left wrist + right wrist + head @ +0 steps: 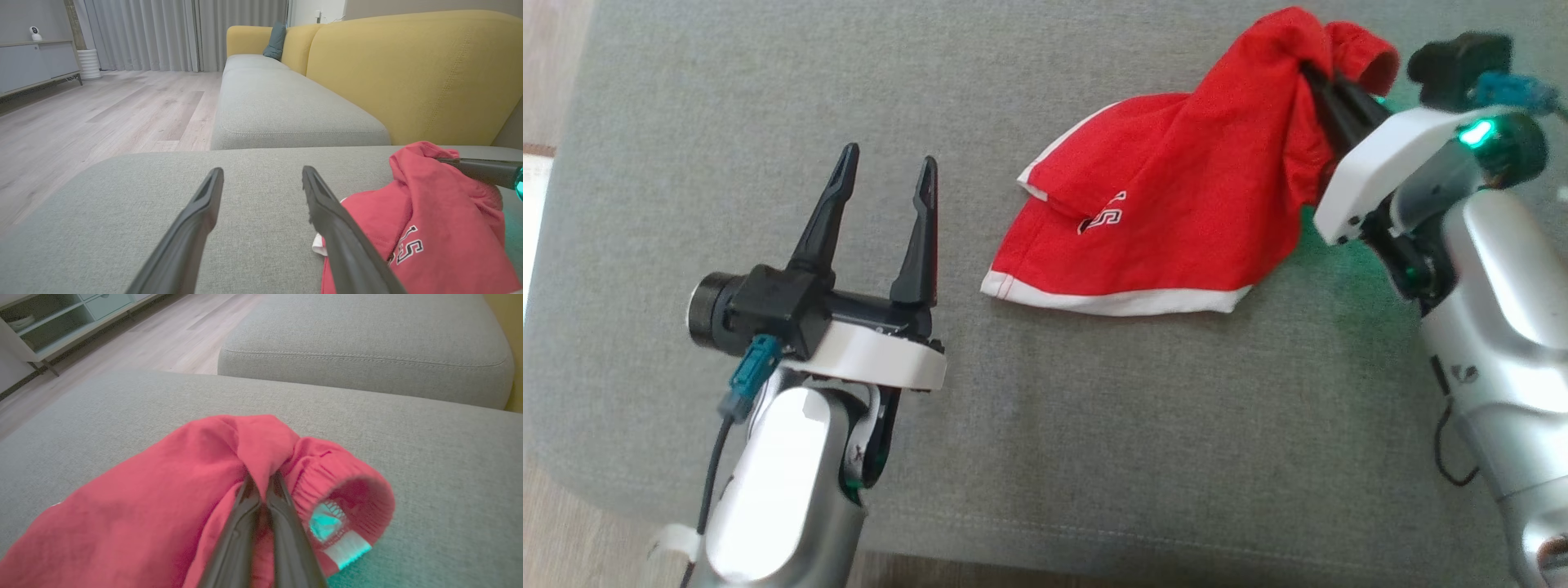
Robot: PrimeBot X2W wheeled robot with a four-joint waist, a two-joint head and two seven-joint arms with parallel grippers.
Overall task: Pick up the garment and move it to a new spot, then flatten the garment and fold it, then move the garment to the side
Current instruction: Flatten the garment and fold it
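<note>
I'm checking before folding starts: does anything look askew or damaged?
No damage shows. The red garment is bunched, not flat: the right gripper pinches one end up off the grey cushion. The left gripper stands open, apart from it.

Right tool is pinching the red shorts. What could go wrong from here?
1. The right tool grips just a small fold by the waistband; the shorts could slip free when lifted.
2. The rest lies crumpled on the cushion, so dragging may bunch it more.
3. The open left tool sits close to the hem and might snag it.
</note>
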